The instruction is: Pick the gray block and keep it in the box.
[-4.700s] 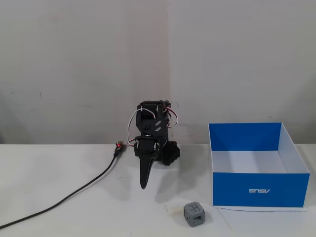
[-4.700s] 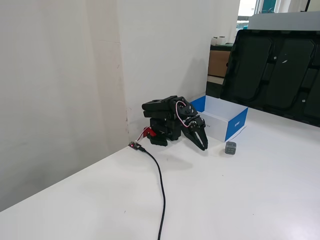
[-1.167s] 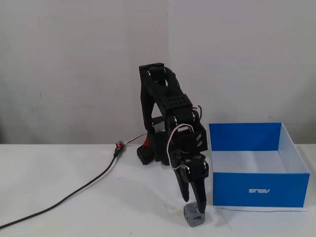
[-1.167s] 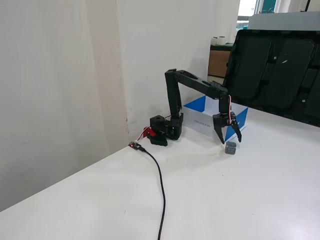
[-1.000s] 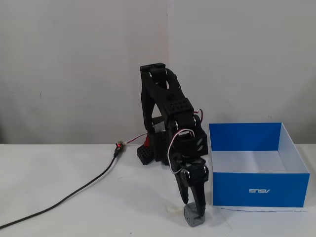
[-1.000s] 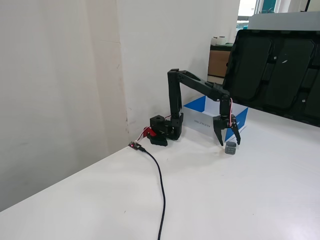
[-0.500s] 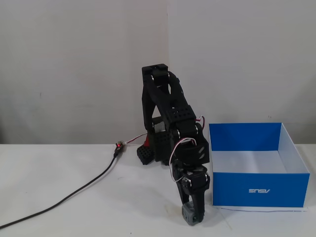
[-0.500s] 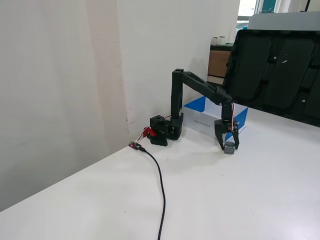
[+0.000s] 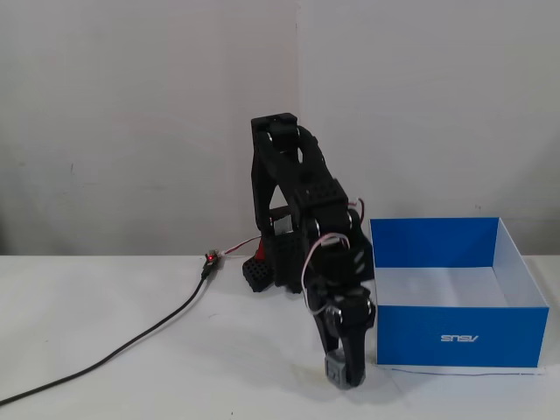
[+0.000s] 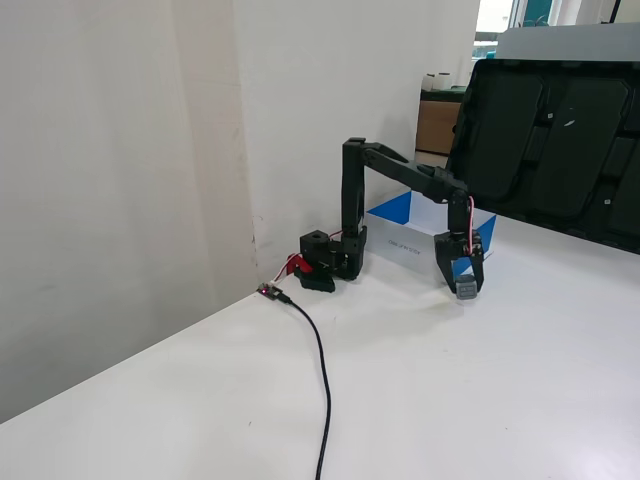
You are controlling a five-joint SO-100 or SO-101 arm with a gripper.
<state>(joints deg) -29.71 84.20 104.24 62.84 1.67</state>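
Claw (image 9: 343, 374) gripping gray block (image 9: 336, 369), block upright

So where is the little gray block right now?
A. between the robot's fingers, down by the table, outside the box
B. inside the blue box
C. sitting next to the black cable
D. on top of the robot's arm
A: in both fixed views the gray block sits between the fingers of the gripper, low by the white table, in front of the box and not in it.

Matt cardboard box (image 9: 455, 335), smooth white table (image 9: 131, 376), black plastic arm (image 9: 302, 201).
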